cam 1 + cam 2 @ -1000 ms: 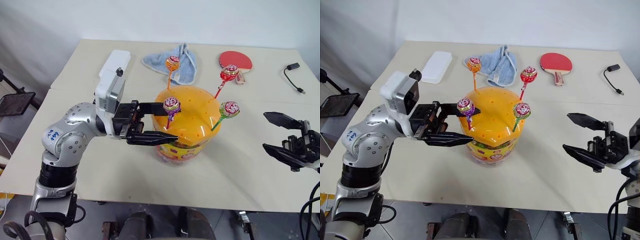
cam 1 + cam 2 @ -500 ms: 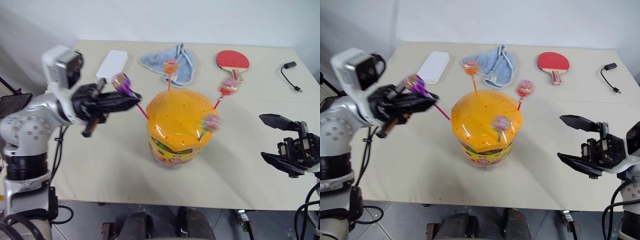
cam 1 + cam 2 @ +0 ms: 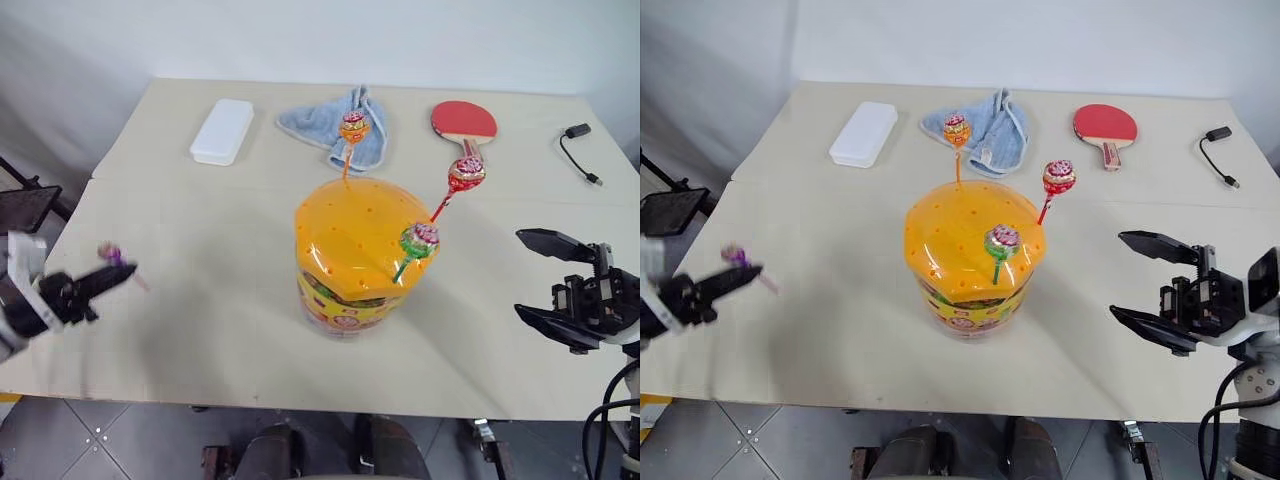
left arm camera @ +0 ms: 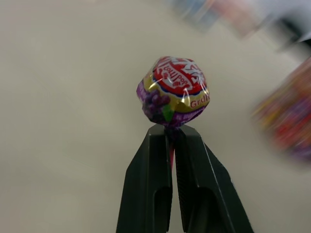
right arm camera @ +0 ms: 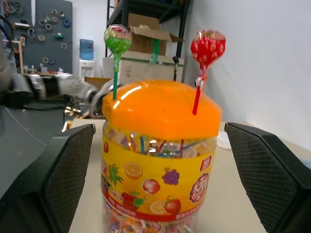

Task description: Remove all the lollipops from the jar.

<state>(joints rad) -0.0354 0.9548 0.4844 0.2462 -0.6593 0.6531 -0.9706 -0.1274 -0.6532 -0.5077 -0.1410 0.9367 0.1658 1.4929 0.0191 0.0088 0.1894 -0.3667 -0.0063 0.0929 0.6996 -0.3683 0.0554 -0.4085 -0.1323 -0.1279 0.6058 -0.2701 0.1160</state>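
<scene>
1. Step in hand: you've got the first pop out. L gripper [image 4: 171, 141] is pinched tight on the stick of the purple lollipop [image 4: 174, 91], held over the table's [image 3: 200, 300] left edge, near the front-left corner, well apart from the jar [image 3: 360, 255].
2. Jar sits mid-table, a bit toward the front edge, orange lid on. 3 pops are stuck in the lid: orange-stick lollipop [image 3: 352, 128] on the far side, red-stick lollipop [image 3: 466, 172] on the right, green-stick lollipop [image 3: 419, 238] front-right.
3. R gripper [image 3: 550, 290] hangs by the right edge near the front-right corner, jaws wide apart, nothing in them, pointed at the jar.
4. Next, I'd say: set the purple one down on bare table by the left edge, then release.
5. After that, go for the green or red w/ the R arm, as they're closest. Pinch the stick just under the head and pull along the stick's line so the jar doesn't tip.
</scene>
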